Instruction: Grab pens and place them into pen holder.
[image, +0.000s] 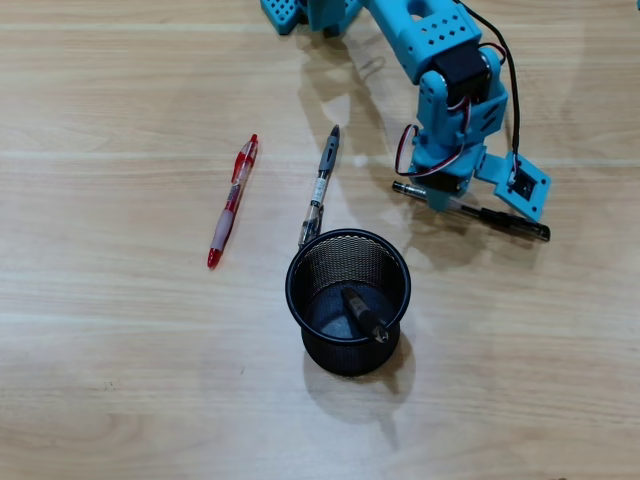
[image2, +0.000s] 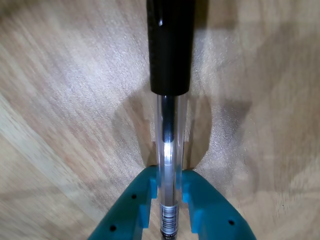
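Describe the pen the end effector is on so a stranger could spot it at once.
Start at the pen holder in the overhead view and look up and right to the blue arm. Under its end effector lies the clear pen, its barrel between the two fingers. Unlike the red pen and the grey pen left of it, it has a long black cap.

Between the matt blue plastic gripper (image2: 170, 192) fingers sits the clear pen (image2: 170, 150), glossy see-through plastic with a shiny black cap, on a smooth pale wood-grain table (image2: 65, 100) beneath.
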